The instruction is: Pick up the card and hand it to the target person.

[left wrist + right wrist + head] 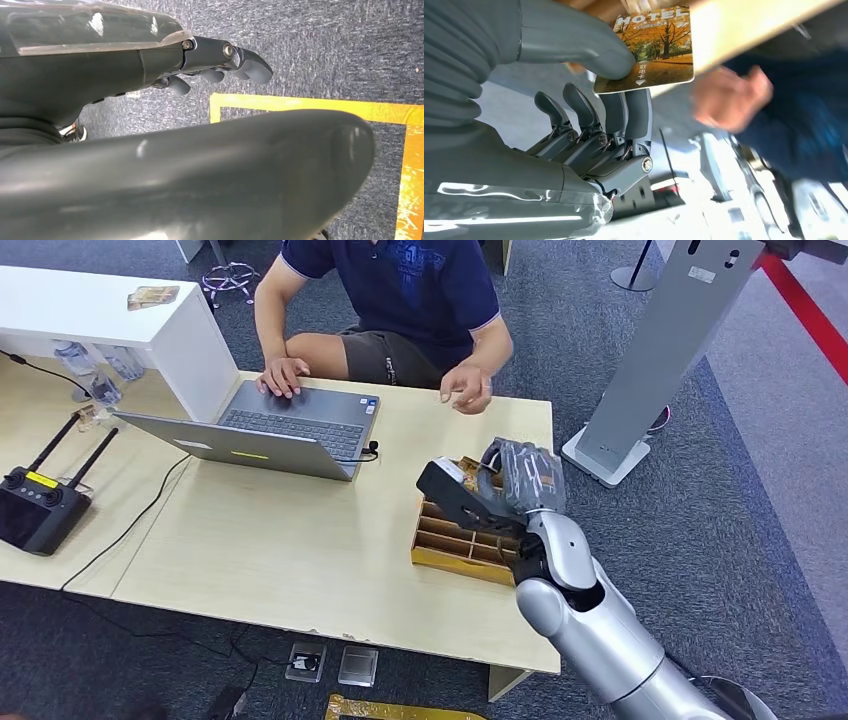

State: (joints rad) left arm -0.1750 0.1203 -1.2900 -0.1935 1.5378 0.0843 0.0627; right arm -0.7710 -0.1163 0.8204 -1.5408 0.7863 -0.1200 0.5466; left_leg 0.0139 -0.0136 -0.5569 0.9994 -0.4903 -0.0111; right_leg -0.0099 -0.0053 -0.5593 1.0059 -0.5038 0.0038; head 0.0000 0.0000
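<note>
A hotel key card [655, 47] printed with autumn trees is pinched between the thumb and fingers of my right hand [614, 85]. In the head view my right hand [505, 485] hovers above the wooden card box [455, 545] at the table's right end, the card itself mostly hidden by the hand. A seated person in a dark blue shirt [410, 285] is across the table; one of their hands [468, 390] hangs just beyond my hand, blurred in the right wrist view [729, 97]. My left hand [220, 65] hangs over carpet, fingers loosely apart, holding nothing.
An open grey laptop [270, 430] sits at the table's far side under the person's other hand [283, 375]. A black remote controller [40, 510] lies at left. A white counter [90, 310] stands behind. A grey kiosk stand [660, 350] rises at right. Yellow floor tape [310, 103] marks the carpet.
</note>
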